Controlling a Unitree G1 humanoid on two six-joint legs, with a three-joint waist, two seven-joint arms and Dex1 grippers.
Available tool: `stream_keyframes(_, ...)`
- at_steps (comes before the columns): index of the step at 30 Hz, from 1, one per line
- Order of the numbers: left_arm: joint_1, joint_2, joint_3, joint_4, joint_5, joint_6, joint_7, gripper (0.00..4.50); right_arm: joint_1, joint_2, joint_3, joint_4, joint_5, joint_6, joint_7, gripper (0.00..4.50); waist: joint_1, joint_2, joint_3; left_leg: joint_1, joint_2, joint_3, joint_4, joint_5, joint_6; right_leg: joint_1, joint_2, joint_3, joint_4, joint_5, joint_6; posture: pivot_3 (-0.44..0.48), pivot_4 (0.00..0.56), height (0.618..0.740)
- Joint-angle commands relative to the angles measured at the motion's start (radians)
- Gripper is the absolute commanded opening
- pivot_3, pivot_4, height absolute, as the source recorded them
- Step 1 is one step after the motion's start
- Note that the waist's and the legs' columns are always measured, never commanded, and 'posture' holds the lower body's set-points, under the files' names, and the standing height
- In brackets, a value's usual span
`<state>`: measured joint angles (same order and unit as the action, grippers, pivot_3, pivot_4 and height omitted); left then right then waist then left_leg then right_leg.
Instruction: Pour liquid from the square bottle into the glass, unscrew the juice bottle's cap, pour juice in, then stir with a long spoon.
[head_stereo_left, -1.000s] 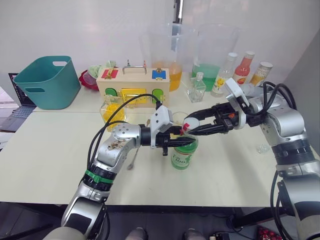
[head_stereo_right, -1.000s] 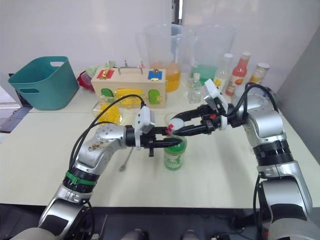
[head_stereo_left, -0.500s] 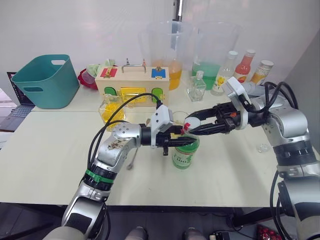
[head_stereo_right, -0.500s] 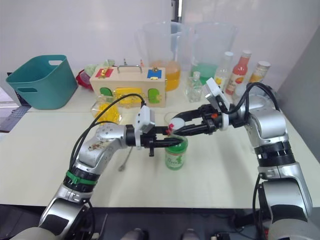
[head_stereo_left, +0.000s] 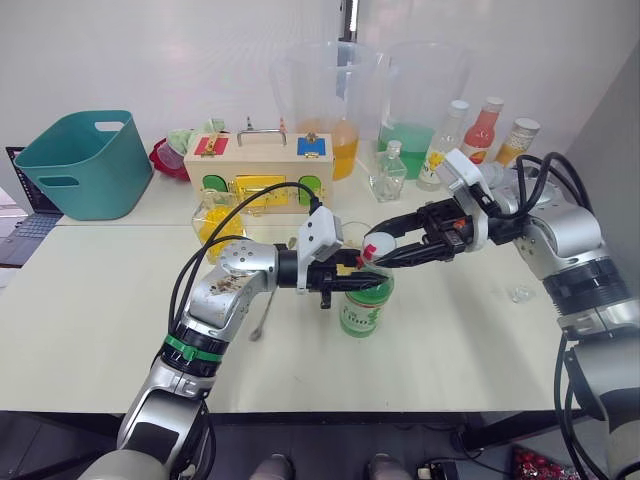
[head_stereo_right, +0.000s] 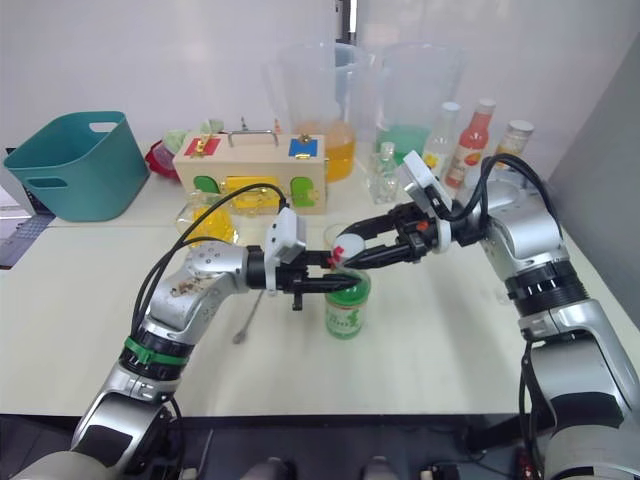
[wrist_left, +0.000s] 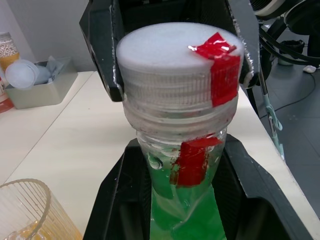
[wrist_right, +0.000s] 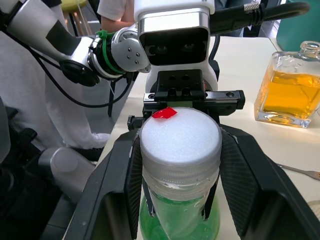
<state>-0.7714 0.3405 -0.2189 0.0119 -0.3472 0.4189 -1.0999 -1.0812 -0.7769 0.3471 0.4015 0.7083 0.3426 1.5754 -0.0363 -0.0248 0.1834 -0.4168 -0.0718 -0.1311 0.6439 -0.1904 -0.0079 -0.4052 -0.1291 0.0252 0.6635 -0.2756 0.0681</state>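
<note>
A pale table (head_stereo_left: 90, 320) runs back to a white wall. Near its middle the juice bottle (head_stereo_left: 361, 308) stands upright, long axis vertical. The left gripper (head_stereo_left: 352, 283) is clenched around its neck from the robot's left, steadying it. The right gripper (head_stereo_left: 372, 252) reaches in level from the opposite side, its fingers (wrist_right: 240, 175) pressed on either side of the white cap (wrist_right: 180, 138), so the unscrewing twist looks to be its job. Just behind stands the glass (head_stereo_left: 357, 238); farther back, the square bottle (head_stereo_left: 222, 217) with amber liquid.
</note>
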Motion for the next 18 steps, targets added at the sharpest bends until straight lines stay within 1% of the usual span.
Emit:
stream_keyframes(1, 0.007, -0.001, -0.032, -0.04, 0.004, 0.006, -0.007, 1.26, -0.043, 0.019, -0.113, -0.002, 0.019, 0.064, 0.037, 1.67, 0.0, 0.0, 0.0, 0.0, 0.0, 0.0, 0.0, 0.0, 0.0, 0.0, 0.0, 0.0, 0.0, 0.0, 0.0, 0.0, 0.15, 0.74)
stream_keyframes(4, 0.01, -0.003, -0.032, -0.04, 0.004, 0.006, -0.001, 1.26, -0.006, 0.025, -0.161, -0.029, 0.025, 0.134, -0.019, 1.67, 0.0, 0.0, 0.0, 0.0, 0.0, 0.0, 0.0, 0.0, 0.0, 0.0, 0.0, 0.0, 0.0, 0.0, 0.0, 0.0, 0.15, 0.74)
stream_keyframes(7, 0.013, -0.005, -0.033, -0.04, 0.001, 0.006, 0.003, 1.26, 0.091, 0.012, -0.212, -0.161, 0.041, 0.192, -0.066, 1.67, 0.006, 0.0, 0.0, 0.0, 0.0, -0.001, 0.0, 0.0, 0.0, 0.0, 0.0, 0.0, 0.0, 0.0, 0.0, 0.0, 0.15, 0.74)
stream_keyframes(9, 0.015, -0.006, -0.033, -0.039, 0.002, 0.005, 0.004, 1.26, 0.131, 0.022, -0.253, -0.224, 0.053, 0.228, -0.105, 1.67, 0.011, 0.0, 0.0, 0.0, 0.0, -0.001, 0.0, 0.0, 0.0, 0.0, 0.0, 0.0, 0.0, 0.0, 0.0, 0.0, 0.15, 0.74)
stream_keyframes(14, 0.012, -0.009, -0.036, -0.029, 0.002, 0.001, 0.001, 1.26, 0.181, 0.034, -0.312, -0.325, 0.062, 0.281, -0.153, 1.64, 0.015, 0.0, 0.0, 0.0, 0.0, 0.0, 0.001, 0.0, 0.0, 0.0, 0.0, 0.0, 0.001, 0.0, 0.0, 0.0, 0.15, 0.74)
stream_keyframes(18, 0.009, -0.014, -0.037, -0.022, 0.004, -0.001, 0.001, 1.26, 0.192, 0.049, -0.34, -0.343, 0.032, 0.259, -0.177, 1.62, 0.019, 0.0, 0.0, 0.001, 0.0, 0.0, 0.001, 0.0, 0.0, 0.001, 0.0, 0.0, 0.0, 0.0, 0.0, 0.0, 0.15, 0.74)
